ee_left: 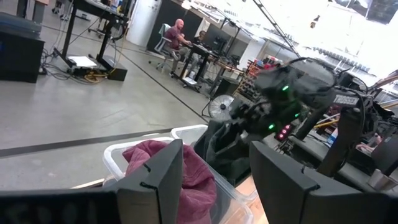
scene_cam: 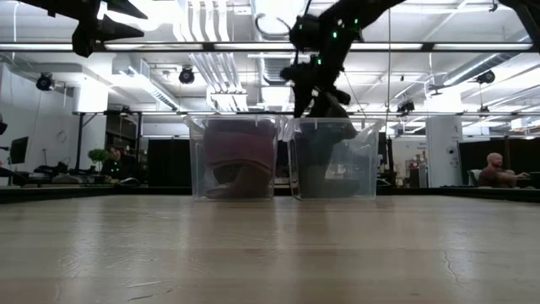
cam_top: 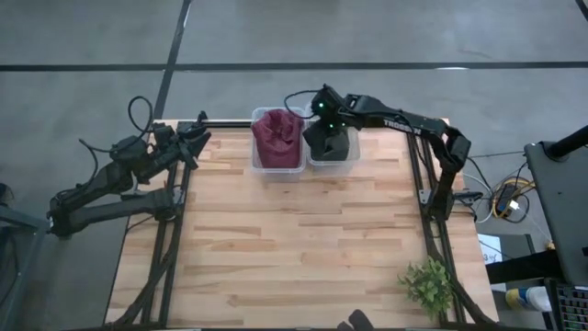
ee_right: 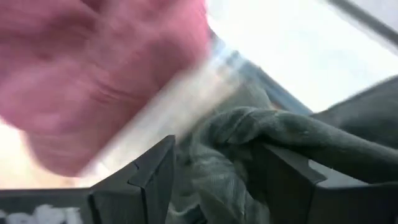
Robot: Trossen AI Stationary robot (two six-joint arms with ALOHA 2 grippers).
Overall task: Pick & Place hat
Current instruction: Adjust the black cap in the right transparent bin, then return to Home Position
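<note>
- The right gripper (cam_top: 323,118) is positioned over the right-hand clear plastic bin (cam_top: 347,158) at the far edge of the light wooden plank surface (cam_top: 294,239). The right arm reaches in from the right side so that the fingers approach the bin contents from above.
- The task's thing, a dark grey-green fabric hat (ee_right: 261,134), sits in this bin. In the right wrist view a fold of the hat lies between the two dark fingers (ee_right: 149,177), which stand at a middling gap around the cloth. Judged from this, the fingers are closed on the fold; a soft crumpled item is best gripped by a raised ridge, not by its whole body.
- In the low view the right gripper (scene_cam: 314,84) is at the rim of the bin (scene_cam: 333,160) with dark fabric reaching up to it, which suggests the hat is partly raised out of the bin rather than resting fully on its floor.
- The left-hand clear plastic bin (cam_top: 264,156) stands touching the first and holds a maroon crumpled fabric item (cam_top: 277,136). It is not contacted.
- The left gripper (cam_top: 191,142) waits at the far-left corner of the surface, clear of both bins. Its fingers (ee_left: 155,180) stand partly apart and hold nothing.
- A small green plant (cam_top: 427,285) sits at the near-right corner, well apart from the work area.
</note>
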